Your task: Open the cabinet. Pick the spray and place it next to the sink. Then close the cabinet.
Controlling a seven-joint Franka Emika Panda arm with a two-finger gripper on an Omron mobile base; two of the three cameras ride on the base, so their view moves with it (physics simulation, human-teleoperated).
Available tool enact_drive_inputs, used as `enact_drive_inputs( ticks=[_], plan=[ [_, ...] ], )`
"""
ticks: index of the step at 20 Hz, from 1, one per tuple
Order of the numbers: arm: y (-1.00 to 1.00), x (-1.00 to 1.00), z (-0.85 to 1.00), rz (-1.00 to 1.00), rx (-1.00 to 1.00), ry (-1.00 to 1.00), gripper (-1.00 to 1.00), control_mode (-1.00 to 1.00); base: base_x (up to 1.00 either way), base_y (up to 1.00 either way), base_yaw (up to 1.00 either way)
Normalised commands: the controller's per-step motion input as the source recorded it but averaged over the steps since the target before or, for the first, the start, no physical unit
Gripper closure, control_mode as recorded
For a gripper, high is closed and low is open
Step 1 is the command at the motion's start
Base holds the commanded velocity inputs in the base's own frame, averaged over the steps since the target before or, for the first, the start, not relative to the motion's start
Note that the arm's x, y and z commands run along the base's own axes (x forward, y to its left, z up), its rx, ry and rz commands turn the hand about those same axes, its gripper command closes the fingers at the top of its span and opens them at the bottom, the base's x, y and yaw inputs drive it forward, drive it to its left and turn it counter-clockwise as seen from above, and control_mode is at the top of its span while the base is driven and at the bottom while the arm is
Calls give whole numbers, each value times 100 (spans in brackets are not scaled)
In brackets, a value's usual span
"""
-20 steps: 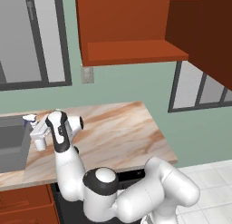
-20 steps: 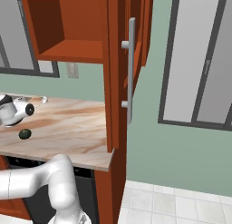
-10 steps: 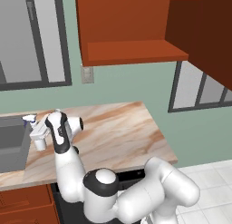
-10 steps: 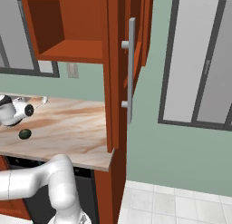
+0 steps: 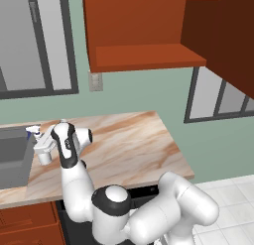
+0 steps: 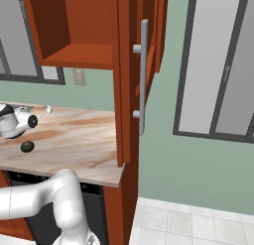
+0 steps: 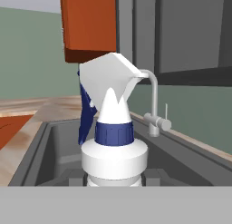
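The cabinet (image 6: 89, 35) hangs on the wall above the counter (image 5: 129, 145). Its door (image 6: 144, 65) stands swung out toward the camera, edge-on in the right base view, with the grey bar handle (image 6: 143, 75) facing the room. The compartment behind it is exposed, so the opening step reads as done and the closing step as not yet done.

The counter is a marbled slab. At its left end sits the sink (image 5: 12, 157), a grey basin with a flat rim; in the hand view its faucet (image 7: 155, 105) rises behind the basin.

The arm reaches left across the counter so that the hand sits at the sink edge. This posture suits a placement beside the basin rather than inside it.

The spray (image 5: 42, 149) is at the counter's left end, just beside the sink rim, upright, with its white trigger head and blue collar close to the hand camera. The gripper (image 5: 45, 151) is narrowed around the bottle's lower body, holding it. Whether the base already rests on the counter cannot be told.

A small dark green ball (image 6: 27, 147) lies on the counter near the hand, apart from the bottle.
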Motion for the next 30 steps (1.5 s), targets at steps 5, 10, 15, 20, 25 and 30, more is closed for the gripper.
enact_drive_inputs(
  ticks=[5, 10, 15, 20, 25, 30],
  plan=[
    [-12, 0, -7, 0, 1, -1, 100, -100, 0, 0, 0],
    [-8, 0, -8, 0, 0, -3, 100, -100, 0, 0, 0],
    [-6, 0, -8, 0, 0, -3, 100, -100, 0, 0, 0],
    [-12, 0, -7, 0, 0, -2, 100, -100, 0, 0, 0],
    [-13, 0, -7, 0, 0, -1, 100, -100, 0, 0, 0],
    [-11, 0, -8, 0, 0, -1, 100, -100, 0, 0, 0]
  ],
)
